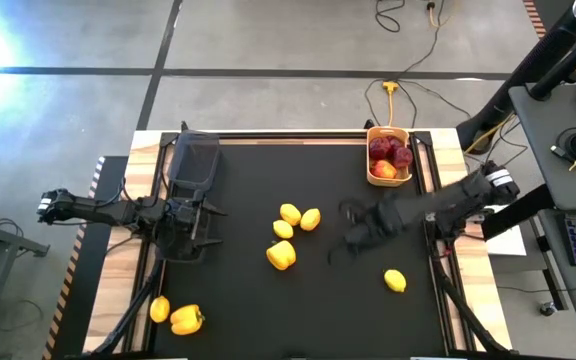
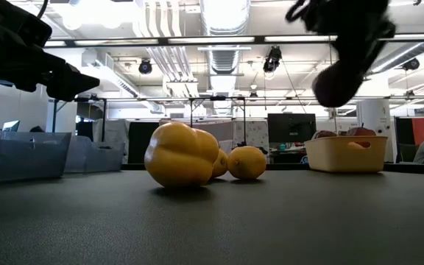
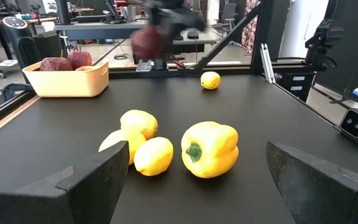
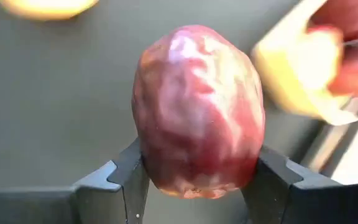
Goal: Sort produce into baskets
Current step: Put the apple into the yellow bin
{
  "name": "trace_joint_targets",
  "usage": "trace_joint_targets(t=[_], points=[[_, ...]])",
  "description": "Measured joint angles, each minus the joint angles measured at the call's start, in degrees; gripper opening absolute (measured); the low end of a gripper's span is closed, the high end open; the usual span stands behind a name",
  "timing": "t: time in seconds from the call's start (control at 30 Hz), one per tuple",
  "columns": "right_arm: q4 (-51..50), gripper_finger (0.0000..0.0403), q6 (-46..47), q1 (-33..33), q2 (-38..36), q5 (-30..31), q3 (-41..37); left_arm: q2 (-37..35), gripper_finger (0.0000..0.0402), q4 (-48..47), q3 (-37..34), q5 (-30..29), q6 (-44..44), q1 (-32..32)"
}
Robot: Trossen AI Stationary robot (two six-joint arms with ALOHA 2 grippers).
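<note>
My right gripper is shut on a dark red, glossy fruit above the middle of the black table. The fruit also shows in the low view, high over the table. The yellow-orange basket at the far right holds several red pieces. The clear plastic bin stands at the far left. My left gripper is open and empty just near of it. Three lemons and a yellow bell pepper lie mid-table, and also show in the left wrist view. My right gripper pinches the dark red fruit between its two fingers, on two opposite sides of its lower half. The fingers come at it from above. The fruit is lifted clear of the table.
A single lemon lies near the right edge. Another lemon and a yellow pepper lie at the near left corner. Bare black table shows between the mid-table pile and the yellow-orange basket.
</note>
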Motion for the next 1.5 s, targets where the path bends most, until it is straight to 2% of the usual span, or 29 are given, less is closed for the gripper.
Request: trace_joint_targets(t=[0.17, 0.33, 0.53, 0.77, 1.0, 1.3, 1.5], points=[[-2.8, 0.0193, -0.2, -14.1, -2.2, 7.3, -2.7, 0.0, 0.0359, 0.0, 0.0, 0.0, 0.0, 0.0], [-2.4, 0.0193, -2.8, -25.5, -3.3, 4.2, -5.6, 0.0, 0.0359, 0.0, 0.0, 0.0, 0.0, 0.0], [1.3, 0.0194, -5.8, -33.4, -3.3, 4.2, -9.8, 0.0, 0.0359, 0.0, 0.0, 0.0, 0.0, 0.0], [10.4, 0.0196, -9.3, -38.8, -3.3, 7.4, -14.3, 0.0, 0.0359, 0.0, 0.0, 0.0, 0.0, 0.0], [12.9, 0.02, -9.6, -41.5, -3.3, 11.3, -16.6, 0.0, 0.0359, 0.0, 0.0, 0.0, 0.0, 0.0], [13.4, 0.0274, -9.7, -41.3, -3.3, 11.1, -16.2, 0.0, 0.0359, 0.0, 0.0, 0.0, 0.0, 0.0], [13.1, 0.0319, -11.0, -40.2, -3.3, 7.9, -12.8, 0.0, 0.0359, 0.0, 0.0, 0.0, 0.0, 0.0]])
